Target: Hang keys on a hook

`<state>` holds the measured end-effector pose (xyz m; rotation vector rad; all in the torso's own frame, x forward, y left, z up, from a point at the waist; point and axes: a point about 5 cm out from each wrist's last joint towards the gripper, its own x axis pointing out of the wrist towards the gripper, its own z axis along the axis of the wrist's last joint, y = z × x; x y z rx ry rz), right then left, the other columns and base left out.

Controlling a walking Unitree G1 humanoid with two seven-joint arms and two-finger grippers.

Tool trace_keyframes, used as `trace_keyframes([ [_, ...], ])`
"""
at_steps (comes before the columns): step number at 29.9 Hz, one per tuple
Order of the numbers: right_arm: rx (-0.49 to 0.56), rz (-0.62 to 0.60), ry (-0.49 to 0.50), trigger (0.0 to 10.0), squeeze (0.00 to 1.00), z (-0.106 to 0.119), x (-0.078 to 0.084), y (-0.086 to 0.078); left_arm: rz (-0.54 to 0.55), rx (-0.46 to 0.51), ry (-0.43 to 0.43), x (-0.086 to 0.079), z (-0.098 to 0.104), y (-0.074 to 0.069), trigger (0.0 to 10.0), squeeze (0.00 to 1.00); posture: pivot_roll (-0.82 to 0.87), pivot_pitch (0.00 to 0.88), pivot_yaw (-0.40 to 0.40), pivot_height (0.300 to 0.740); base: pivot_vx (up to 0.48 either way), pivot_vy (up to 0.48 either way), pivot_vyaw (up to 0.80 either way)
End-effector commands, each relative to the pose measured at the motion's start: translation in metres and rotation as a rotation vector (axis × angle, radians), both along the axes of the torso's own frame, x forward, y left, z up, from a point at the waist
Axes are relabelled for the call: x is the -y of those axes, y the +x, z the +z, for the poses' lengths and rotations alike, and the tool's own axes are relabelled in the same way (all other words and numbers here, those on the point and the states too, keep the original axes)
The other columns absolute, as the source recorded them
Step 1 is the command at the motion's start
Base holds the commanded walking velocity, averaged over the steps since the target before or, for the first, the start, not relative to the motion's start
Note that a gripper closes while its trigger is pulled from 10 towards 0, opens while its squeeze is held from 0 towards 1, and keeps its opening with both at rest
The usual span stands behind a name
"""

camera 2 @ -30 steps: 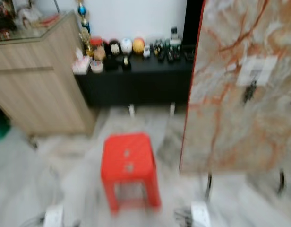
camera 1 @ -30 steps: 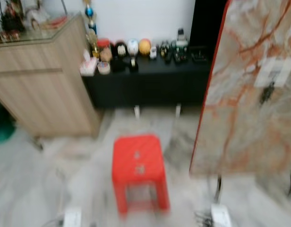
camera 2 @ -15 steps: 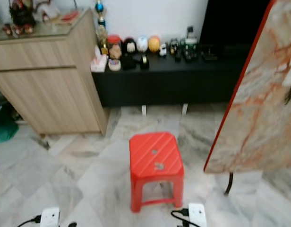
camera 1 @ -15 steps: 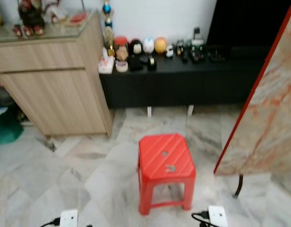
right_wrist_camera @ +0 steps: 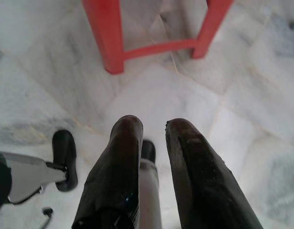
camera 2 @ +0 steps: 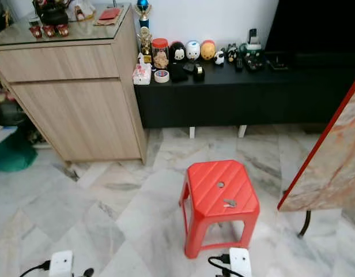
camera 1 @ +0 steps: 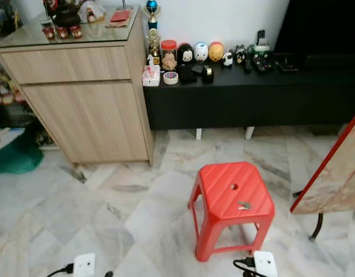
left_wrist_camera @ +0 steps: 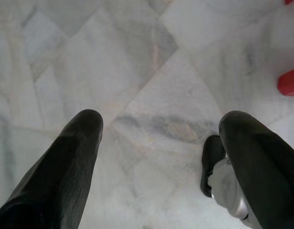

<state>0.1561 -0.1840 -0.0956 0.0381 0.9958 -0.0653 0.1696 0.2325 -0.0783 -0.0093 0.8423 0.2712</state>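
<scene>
Left hand (left_wrist_camera: 159, 121) over veined marble floor (left_wrist_camera: 152, 62)

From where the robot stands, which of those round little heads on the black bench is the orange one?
The orange head is the rightmost of the three, beside the white and blue one; the black and white one sits furthest left.

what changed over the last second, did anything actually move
Only the robot itself moved and turned left: the marble panel now sits at the right edge and more of the wooden cabinet shows. The blur is gone. The red stool, the keys on it and the black bench stayed put. Nothing was grasped or released.
</scene>
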Motion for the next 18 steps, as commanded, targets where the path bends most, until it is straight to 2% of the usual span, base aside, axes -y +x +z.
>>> trace_keyframes([
  [1,-0.001,-0.009,-0.003,10.0,0.00,0.0001,0.0020,-0.0004,-0.004,-0.007,-0.003,0.0013,-0.0014,-0.0024,10.0,0.00,0.04,0.030,0.019,0.740,0.000,0.000,0.00],
  [18,-0.001,-0.006,0.005,10.0,0.00,-0.0006,0.0007,-0.0021,-0.020,-0.024,-0.007,0.0037,-0.0033,-0.0047,10.0,0.00,0.04,0.012,0.022,0.740,0.000,0.000,0.00],
])
